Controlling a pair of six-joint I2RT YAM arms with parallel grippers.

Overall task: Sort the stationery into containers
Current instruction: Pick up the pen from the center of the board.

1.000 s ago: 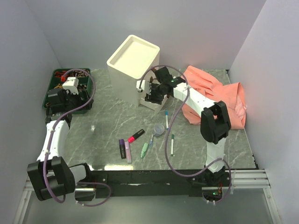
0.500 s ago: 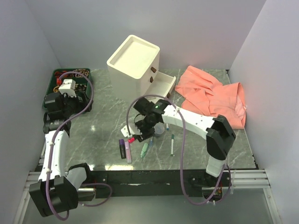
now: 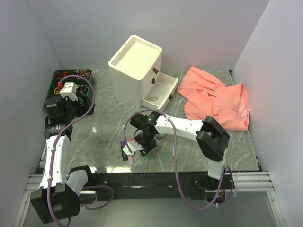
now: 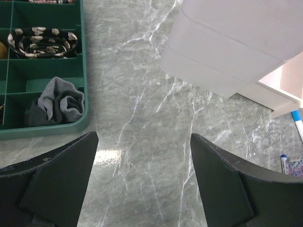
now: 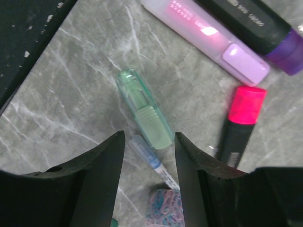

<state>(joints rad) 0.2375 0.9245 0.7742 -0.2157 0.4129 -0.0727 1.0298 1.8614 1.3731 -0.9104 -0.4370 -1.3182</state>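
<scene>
The stationery lies in a cluster near the table's front. In the right wrist view I see a pale green piece (image 5: pixel 144 116), a thin pen with a blue cap (image 5: pixel 152 161), a pink highlighter (image 5: pixel 208 40), a purple highlighter (image 5: pixel 258 23) and a red-and-black marker (image 5: pixel 242 120). My right gripper (image 5: pixel 149 137) (image 3: pixel 142 143) hangs open just above them, its jaws either side of the blue-capped pen and the green piece's end, touching neither. The cream cabinet (image 3: pixel 136 64) has its bottom drawer (image 3: pixel 161 90) pulled out. My left gripper (image 4: pixel 144 137) (image 3: pixel 71 101) is open over bare marble.
A green compartment tray (image 3: pixel 53 78) (image 4: pixel 84 71) with small items sits at the back left. A pink cloth (image 3: pixel 218 97) is heaped at the back right. A small clear round piece with pink and blue bits (image 5: pixel 165 210) lies by the pen.
My right arm has swung from the open drawer down to the stationery cluster near the front, its jaws narrowing a little. The left arm has barely shifted.
</scene>
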